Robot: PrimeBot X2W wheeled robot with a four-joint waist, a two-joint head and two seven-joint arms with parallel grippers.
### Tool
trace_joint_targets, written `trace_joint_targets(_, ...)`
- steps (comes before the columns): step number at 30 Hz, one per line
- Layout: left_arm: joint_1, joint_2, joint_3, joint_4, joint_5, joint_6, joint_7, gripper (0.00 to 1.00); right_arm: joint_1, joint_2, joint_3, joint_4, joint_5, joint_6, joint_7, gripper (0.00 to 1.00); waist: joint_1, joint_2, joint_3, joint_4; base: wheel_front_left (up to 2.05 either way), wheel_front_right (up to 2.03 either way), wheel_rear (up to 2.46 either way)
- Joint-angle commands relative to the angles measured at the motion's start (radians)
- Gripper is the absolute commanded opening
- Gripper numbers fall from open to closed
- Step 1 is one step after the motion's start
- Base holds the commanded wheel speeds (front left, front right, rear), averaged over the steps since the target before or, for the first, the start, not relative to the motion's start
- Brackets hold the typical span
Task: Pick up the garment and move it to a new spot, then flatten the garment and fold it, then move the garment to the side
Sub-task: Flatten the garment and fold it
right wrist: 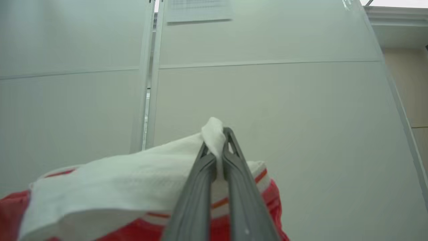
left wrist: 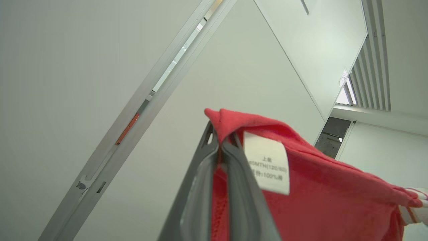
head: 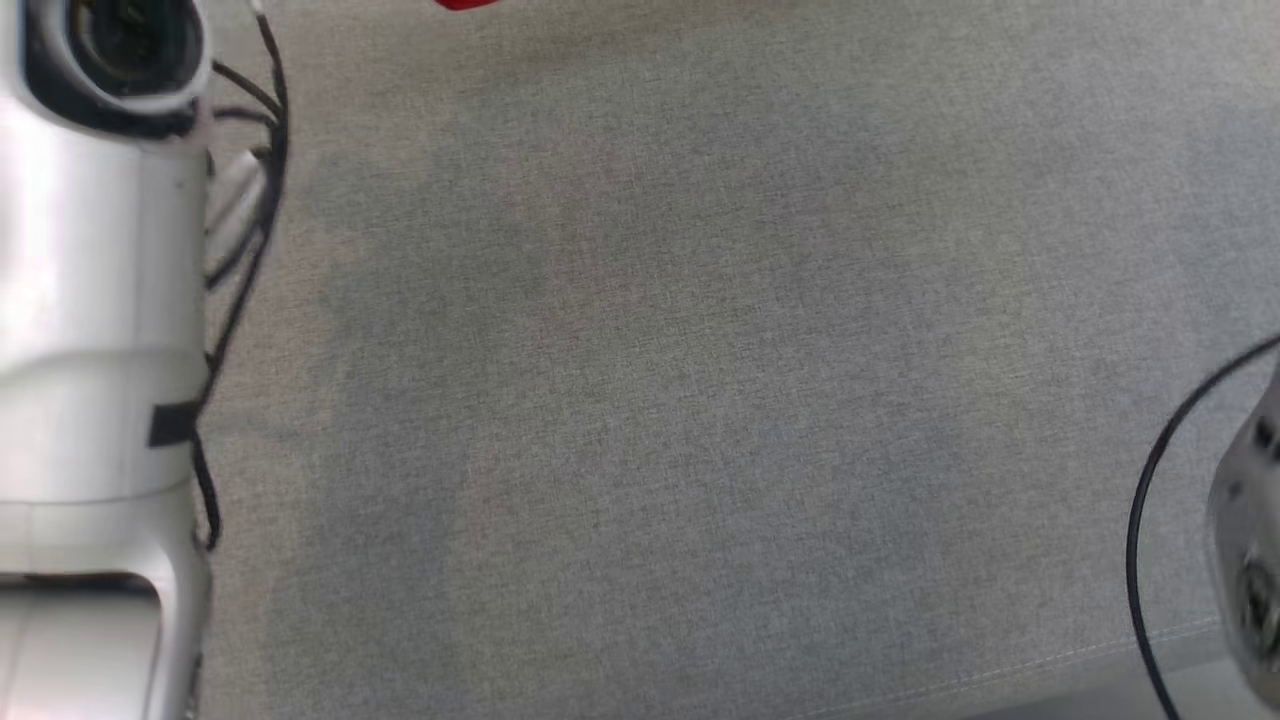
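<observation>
The garment is red with a white part and a white care label. In the left wrist view my left gripper (left wrist: 219, 142) is shut on a red edge of the garment (left wrist: 321, 187), held up toward the wall. My right gripper (right wrist: 217, 147) is shut on the white part of the garment (right wrist: 133, 177) in the right wrist view, with red cloth hanging below. At the top edge of the head view a sliver of the red garment (head: 465, 4) peeks in. My pale left forearm (head: 100, 300) rises along the left side there, and part of my right arm (head: 1250, 540) shows at the lower right.
A grey cloth-covered table (head: 700, 400) spreads below in the head view, its front edge at the lower right. Black cables run along both arms. White wall panels (right wrist: 267, 100) and a metal frame (left wrist: 150, 100) stand behind the raised grippers.
</observation>
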Motion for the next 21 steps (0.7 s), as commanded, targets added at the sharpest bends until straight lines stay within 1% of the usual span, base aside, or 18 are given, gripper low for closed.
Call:
trace_joint_targets(1,0.071,-0.012,-0.006,0.022,0.018,-0.009,0.001,0.00,0.075,-0.009,0.026,0.023,-0.004,-0.001,-0.002,0.00,-0.0001,0.0000,-0.011,0.007,0.00,0.00,0.00)
trace_joint_targets(3,0.140,-0.019,-0.038,0.054,0.038,-0.018,0.000,0.00,0.154,-0.049,0.092,0.054,0.010,-0.001,-0.002,0.00,-0.0001,0.0000,-0.022,0.014,0.00,0.00,0.00)
trace_joint_targets(5,0.201,-0.017,-0.069,0.080,0.051,-0.023,0.000,0.00,0.241,-0.070,0.144,0.094,0.048,-0.001,-0.002,0.00,-0.0001,0.0000,-0.033,0.020,0.00,0.00,0.00)
trace_joint_targets(6,0.245,-0.020,-0.089,0.095,0.048,-0.025,0.000,0.00,0.285,-0.093,0.169,0.102,0.070,-0.001,-0.002,0.00,-0.0001,0.0000,-0.040,0.027,0.00,0.00,0.00)
trace_joint_targets(8,0.318,-0.022,-0.126,0.098,0.010,-0.024,0.000,0.00,0.362,-0.138,0.233,0.108,0.123,-0.001,0.021,0.00,-0.0001,0.0000,-0.050,0.036,0.00,0.00,0.00)
trace_joint_targets(9,0.360,-0.013,-0.145,0.101,-0.014,-0.024,0.002,0.00,0.407,-0.163,0.263,0.101,0.153,-0.001,0.043,0.00,-0.0001,0.0000,-0.056,0.039,0.00,0.00,0.00)
trace_joint_targets(10,0.393,-0.010,-0.155,0.100,-0.046,-0.024,0.015,0.00,0.447,-0.183,0.293,0.093,0.183,-0.001,0.067,0.00,-0.0001,0.0000,-0.064,0.042,0.00,0.00,0.00)
trace_joint_targets(12,0.468,0.013,-0.180,0.096,-0.102,-0.024,0.053,0.00,0.527,-0.224,0.325,0.066,0.258,-0.002,0.127,0.00,-0.0001,0.0000,-0.081,0.046,0.00,0.00,0.00)
trace_joint_targets(13,0.509,0.020,-0.189,0.087,-0.146,-0.024,0.078,0.00,0.573,-0.248,0.344,0.050,0.303,-0.001,0.175,0.00,-0.0001,0.0000,-0.090,0.049,0.00,0.00,0.00)
trace_joint_targets(15,0.580,0.037,-0.201,0.063,-0.199,-0.024,0.111,0.00,0.644,-0.293,0.343,0.020,0.365,-0.001,0.245,0.00,-0.0001,0.0000,-0.106,0.054,0.00,0.00,0.00)
trace_joint_targets(17,0.654,0.062,-0.214,0.039,-0.246,-0.024,0.143,0.00,0.720,-0.330,0.328,0.005,0.401,-0.001,0.313,0.00,-0.0001,0.0000,-0.123,0.061,0.00,0.00,0.00)
trace_joint_targets(21,0.767,0.107,-0.252,-0.018,-0.280,-0.024,0.182,0.00,0.851,-0.374,0.297,-0.040,0.432,-0.001,0.452,0.00,-0.0001,0.0000,-0.153,0.076,0.00,0.00,0.00)
